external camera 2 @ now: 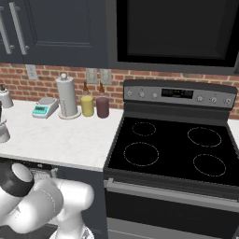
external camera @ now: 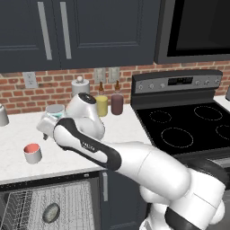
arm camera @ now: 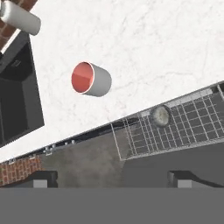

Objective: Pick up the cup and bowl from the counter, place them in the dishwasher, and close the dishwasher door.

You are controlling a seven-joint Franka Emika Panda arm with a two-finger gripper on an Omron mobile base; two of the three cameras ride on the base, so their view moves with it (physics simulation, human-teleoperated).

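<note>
Cup (external camera: 32, 153) — upright on counter (external camera: 18, 130), near front edge. Bowl (external camera: 50, 212) — already in dishwasher rack (external camera: 67, 202). Gripper (arm camera: 111, 178) — jaws wide, empty, above the cup. Risk: an off-centre descent could tip the cup.

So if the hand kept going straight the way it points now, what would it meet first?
Probably the bare counter near the cup. The open hand looks down over the counter edge, though depth is unclear.
</note>
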